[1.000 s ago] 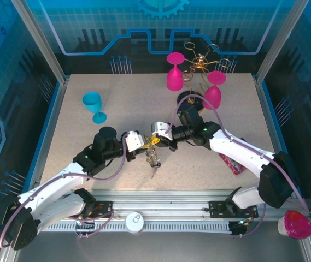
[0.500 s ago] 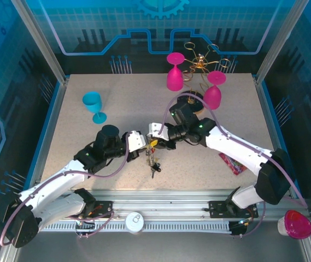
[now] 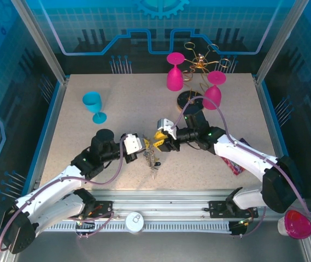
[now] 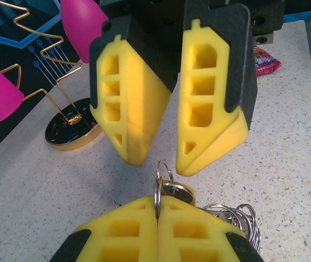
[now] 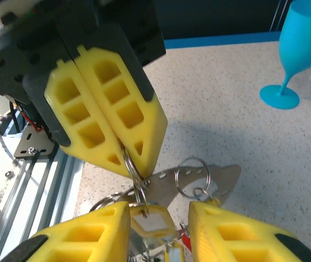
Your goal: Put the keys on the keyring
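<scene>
Swung back slightly rightward, my right gripper (image 4: 162, 165) faces my left gripper (image 4: 157, 206) with its jaws wide and empty. The left is pinched tight on the keyring (image 4: 157, 183), and the keys (image 3: 153, 161) hang bunched beneath it. I'd hold that ring steady and close squarely on one key, not the tangle.

Lower arc of split ring (image 4: 162, 173) hidden between pressed-together pads of left pincer (image 4: 156, 207). The ring bunch (image 4: 234, 214) just right of that pincer sits partly behind its finger. Top view: keys (image 3: 153, 159) just beside that pincer, too small to tell colours.
</scene>
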